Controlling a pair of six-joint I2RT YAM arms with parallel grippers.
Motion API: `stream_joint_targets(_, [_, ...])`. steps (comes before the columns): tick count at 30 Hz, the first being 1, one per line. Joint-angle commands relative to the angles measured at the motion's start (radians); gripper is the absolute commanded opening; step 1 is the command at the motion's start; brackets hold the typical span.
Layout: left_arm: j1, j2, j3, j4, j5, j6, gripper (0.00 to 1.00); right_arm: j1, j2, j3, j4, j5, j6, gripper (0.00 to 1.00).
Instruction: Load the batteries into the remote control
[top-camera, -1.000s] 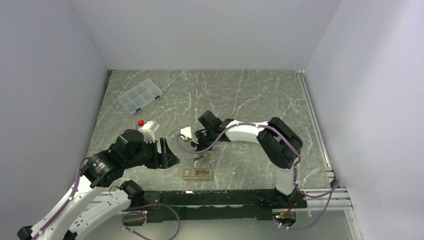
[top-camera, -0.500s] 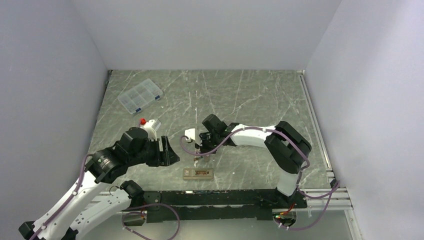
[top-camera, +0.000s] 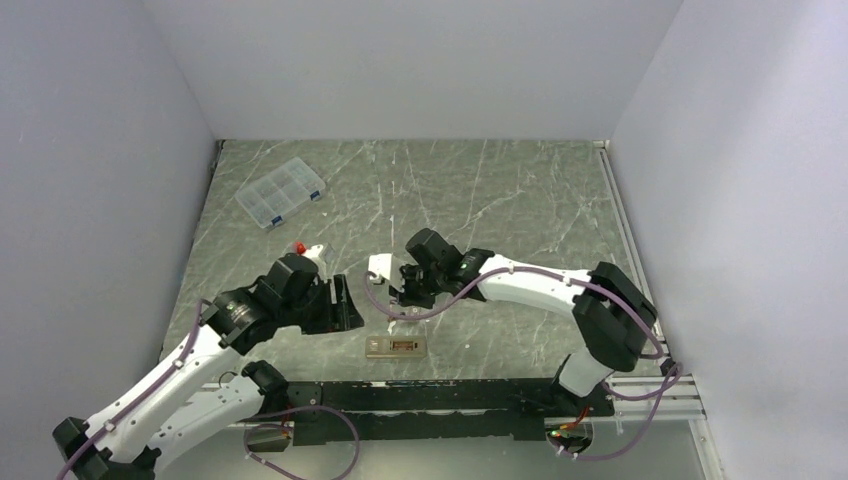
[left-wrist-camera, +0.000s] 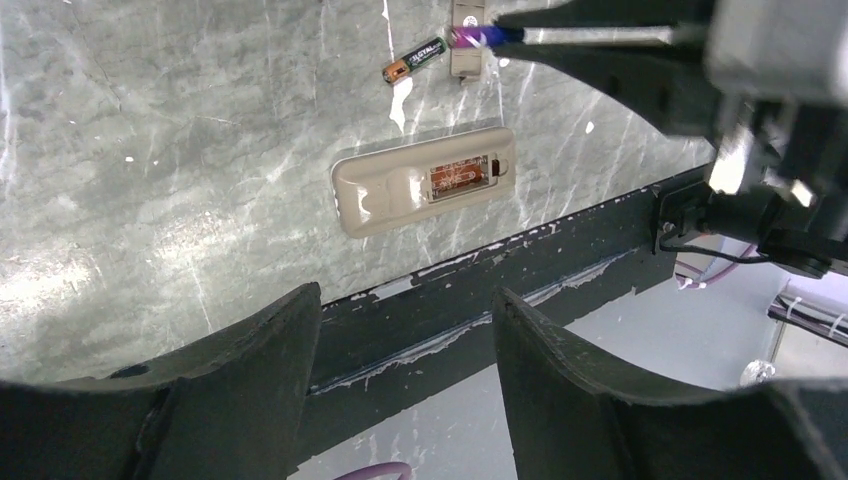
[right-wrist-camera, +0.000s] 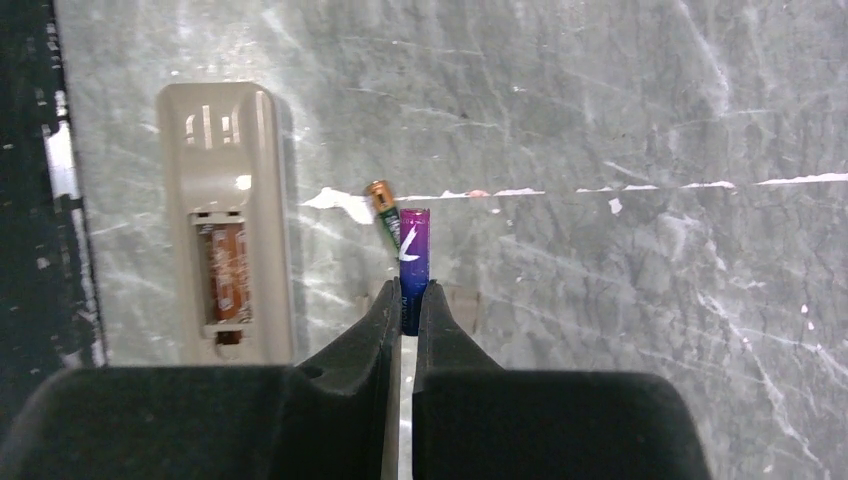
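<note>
The remote control (top-camera: 396, 347) lies back-up near the table's front edge, its open battery bay (right-wrist-camera: 225, 275) orange-brown inside. My right gripper (right-wrist-camera: 409, 295) is shut on a blue-purple battery (right-wrist-camera: 414, 250) that sticks out past the fingertips, and hovers just behind the remote (left-wrist-camera: 425, 180). A second dark battery (right-wrist-camera: 383, 212) with an orange end lies on the table beside it. A flat beige cover piece (left-wrist-camera: 468, 62) rests under the held battery (left-wrist-camera: 470, 37). My left gripper (left-wrist-camera: 405, 293) stands open and empty to the left of the remote, over the table.
A clear compartmented box (top-camera: 281, 192) sits at the back left. A black rail (left-wrist-camera: 470, 290) runs along the front edge just beyond the remote. Grey walls close in the table on the left, back and right.
The left arm has come down, bringing its wrist closer to the remote. The right arm has stretched out, its elbow moving right, while its gripper with the battery stayed near the same spot.
</note>
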Motion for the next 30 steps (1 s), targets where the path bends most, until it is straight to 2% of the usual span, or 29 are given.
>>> stream_joint_targets(1, [0.004,0.028,-0.018,0.069,-0.011,-0.023,0.68,0.027,-0.089,-0.019,-0.058,0.038,0.079,0.0])
stream_joint_targets(11, [0.004,0.111,-0.08,0.142,0.008,-0.047,0.66,0.115,-0.152,-0.052,-0.138,0.092,0.209,0.0])
stream_joint_targets(18, [0.004,0.129,-0.155,0.207,0.046,-0.086,0.64,0.155,-0.101,-0.011,-0.22,0.098,0.283,0.0])
stream_joint_targets(30, [0.004,0.119,-0.265,0.277,0.069,-0.16,0.62,0.194,-0.035,0.018,-0.251,0.078,0.299,0.0])
